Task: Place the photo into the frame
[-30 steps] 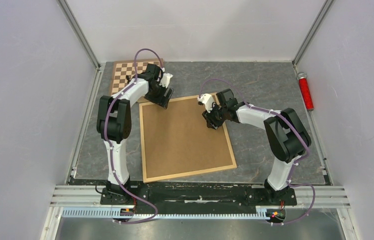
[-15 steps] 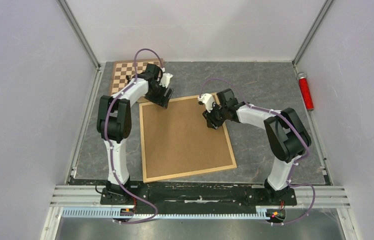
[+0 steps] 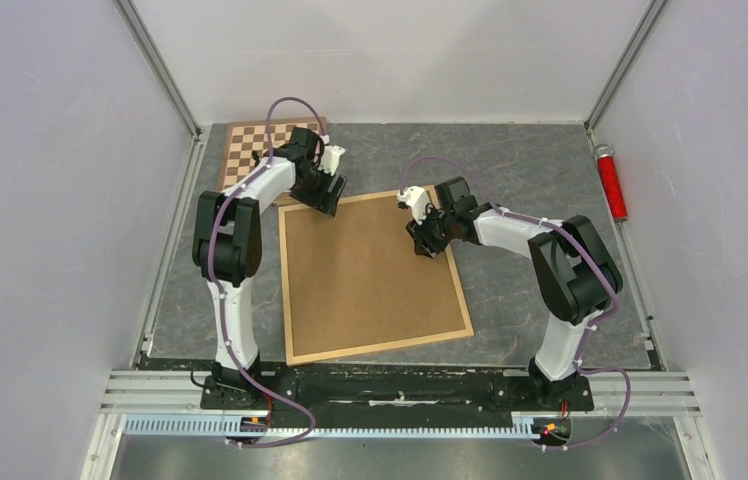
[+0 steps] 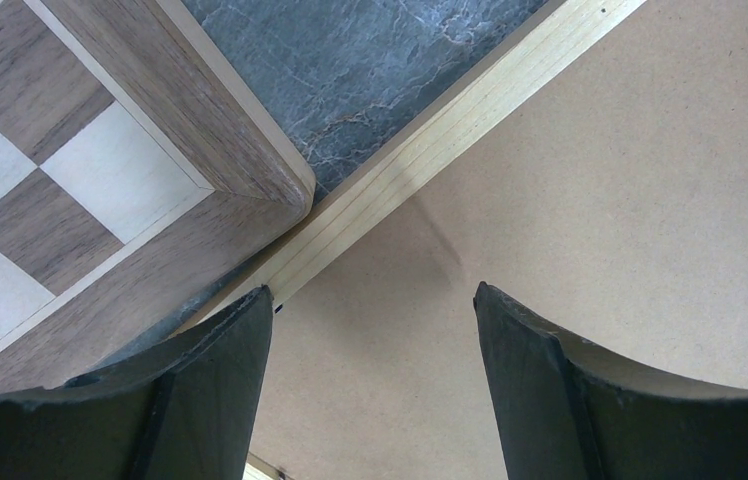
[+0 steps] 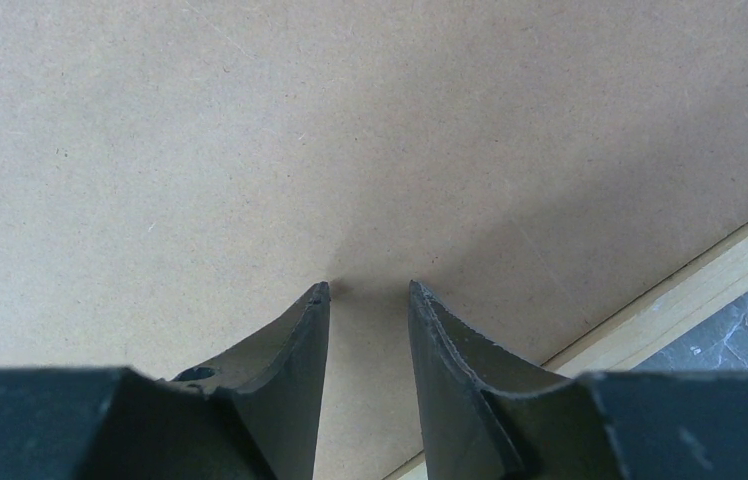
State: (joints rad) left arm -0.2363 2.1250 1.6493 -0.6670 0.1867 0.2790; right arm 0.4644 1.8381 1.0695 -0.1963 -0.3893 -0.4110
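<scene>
The frame (image 3: 380, 347) of light wood lies flat mid-table, and a brown backing board (image 3: 365, 270) fills it. The photo is hidden. My left gripper (image 3: 328, 200) hovers over the frame's far-left corner. In the left wrist view it (image 4: 372, 292) is open wide over the board (image 4: 630, 180), beside the wood strip (image 4: 450, 130). My right gripper (image 3: 424, 243) is low over the board near the frame's far-right edge. In the right wrist view it (image 5: 368, 286) is open with a narrow gap, nothing between the fingers. The tips sit at the board (image 5: 250, 130), with the frame strip (image 5: 710, 290) to the right.
A checkered chessboard (image 3: 250, 145) lies at the far left, its corner (image 4: 70, 200) touching or just short of the frame's far edge. A red cylinder (image 3: 610, 182) rests along the right wall. Grey mat (image 3: 540, 150) shows around the frame.
</scene>
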